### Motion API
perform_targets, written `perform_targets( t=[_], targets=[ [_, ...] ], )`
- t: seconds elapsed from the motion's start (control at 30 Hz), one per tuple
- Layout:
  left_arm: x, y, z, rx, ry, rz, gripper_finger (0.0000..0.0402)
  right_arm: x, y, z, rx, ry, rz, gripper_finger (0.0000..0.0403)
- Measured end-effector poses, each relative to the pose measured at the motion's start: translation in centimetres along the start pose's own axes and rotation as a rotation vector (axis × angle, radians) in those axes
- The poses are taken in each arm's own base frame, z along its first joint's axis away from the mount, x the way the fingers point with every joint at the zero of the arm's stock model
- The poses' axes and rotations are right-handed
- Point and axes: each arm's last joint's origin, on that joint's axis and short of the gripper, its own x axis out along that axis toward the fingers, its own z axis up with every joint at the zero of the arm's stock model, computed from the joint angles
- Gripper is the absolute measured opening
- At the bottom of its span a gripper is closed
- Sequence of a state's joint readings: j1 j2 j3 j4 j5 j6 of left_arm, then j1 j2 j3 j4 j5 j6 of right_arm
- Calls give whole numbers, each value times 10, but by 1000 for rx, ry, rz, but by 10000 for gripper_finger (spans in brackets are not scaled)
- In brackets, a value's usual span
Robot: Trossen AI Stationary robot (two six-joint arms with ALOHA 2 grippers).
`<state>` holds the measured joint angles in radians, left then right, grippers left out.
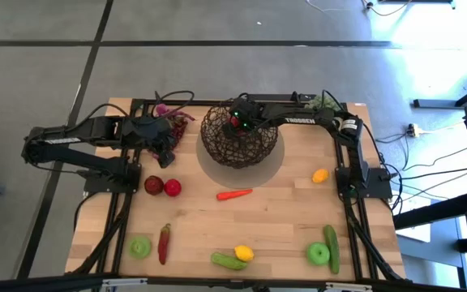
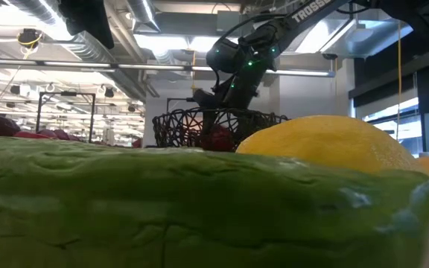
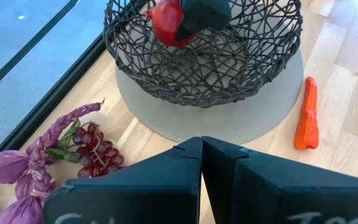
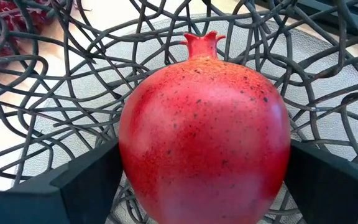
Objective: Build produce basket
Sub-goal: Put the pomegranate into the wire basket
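The dark woven-wire basket (image 1: 239,138) stands on a grey round mat at the table's far middle. My right gripper (image 1: 237,122) reaches into it from the right, open around a red pomegranate (image 4: 204,137), also seen from the left wrist (image 3: 166,25). My left gripper (image 3: 202,149) is shut on nothing and hangs above the far left of the table, near the purple grapes (image 3: 95,149). The other produce lies on the boards: a carrot (image 1: 233,195), two red apples (image 1: 162,186), a chilli (image 1: 164,242), green apples, cucumbers and lemons. My right gripper has the pomegranate between its open fingers (image 4: 132,168), one finger (image 4: 86,180) to each side. The fingers slant down from the table's far right. The fruit's crown (image 4: 202,43) points away from the wrist. It sits within the basket's rim; whether it touches the wires cannot be told.
A purple braided bunch (image 3: 36,155) lies by the grapes at the far left corner. A cucumber (image 2: 162,201) and a lemon (image 2: 334,141) at the near edge fill the low view. Black frame rails run along the table's left, right and far sides.
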<state>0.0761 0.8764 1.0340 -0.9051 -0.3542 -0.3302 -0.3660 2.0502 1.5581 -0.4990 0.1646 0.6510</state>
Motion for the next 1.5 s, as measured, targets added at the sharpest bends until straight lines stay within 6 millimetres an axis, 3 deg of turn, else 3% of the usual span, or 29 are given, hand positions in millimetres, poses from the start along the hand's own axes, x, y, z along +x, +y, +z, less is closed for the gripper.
perform_targets(
  t=[0.33, 1.5],
  targets=[
    [0, 0, 0, 0, 0, 0, 0, 0, 0, 0, 79, -3, 3, 394],
    [0, 0, 0, 0, 0, 0, 0, 9, -1, -3, -46, -32, 59, 400]
  ],
)
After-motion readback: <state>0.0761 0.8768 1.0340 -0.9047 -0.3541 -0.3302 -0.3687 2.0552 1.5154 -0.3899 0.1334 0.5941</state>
